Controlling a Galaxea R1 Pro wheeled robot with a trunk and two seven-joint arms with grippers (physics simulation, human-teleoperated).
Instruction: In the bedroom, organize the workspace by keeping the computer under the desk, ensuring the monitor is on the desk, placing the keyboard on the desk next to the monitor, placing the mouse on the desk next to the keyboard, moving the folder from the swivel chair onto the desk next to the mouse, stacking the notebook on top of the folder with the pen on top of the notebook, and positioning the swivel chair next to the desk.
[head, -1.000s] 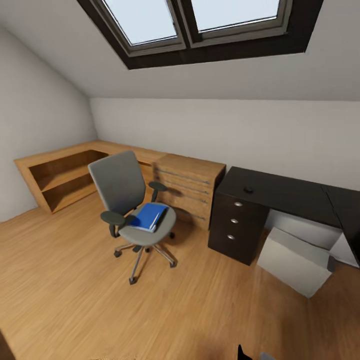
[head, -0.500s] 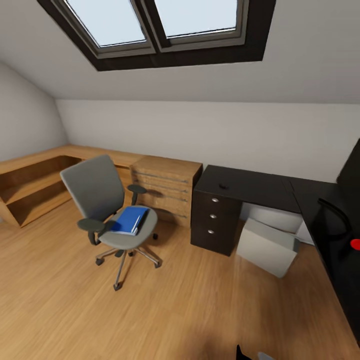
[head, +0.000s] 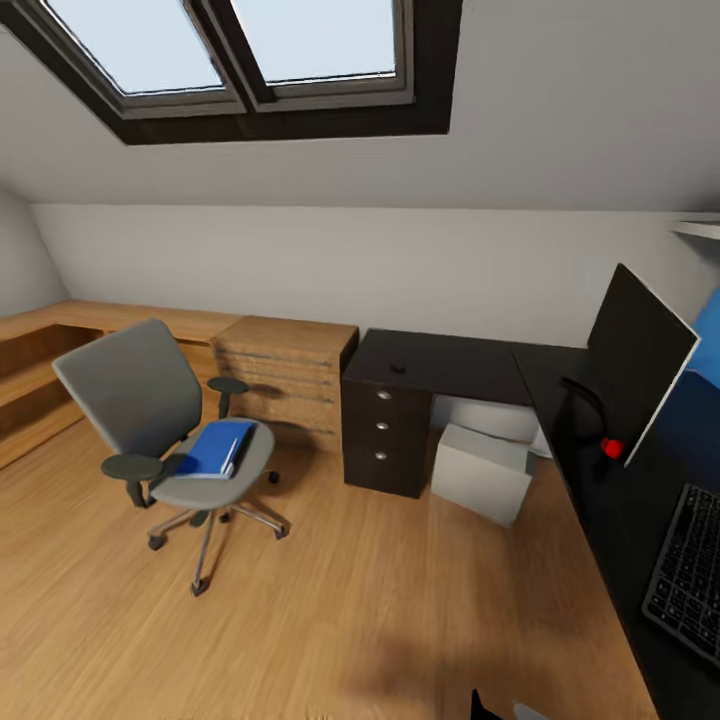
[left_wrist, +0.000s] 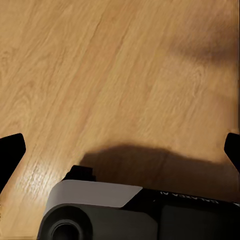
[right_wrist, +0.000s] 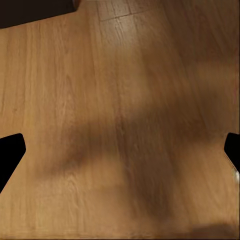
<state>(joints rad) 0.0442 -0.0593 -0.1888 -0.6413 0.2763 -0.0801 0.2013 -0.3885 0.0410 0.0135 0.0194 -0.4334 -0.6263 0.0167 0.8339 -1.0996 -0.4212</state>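
Resting on the swivel chair, the folder sits well apart from the desk, while the left gripper and right gripper both hang spread wide over the wooden floor.

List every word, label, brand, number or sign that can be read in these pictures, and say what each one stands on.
Pale lettering on the dark robot body in the left wrist view: upside down, reads roughly "GALAXEA AI".
Keyboard keys on the desk: too small to read any legends.
Monitor, folder, computer: no text visible.
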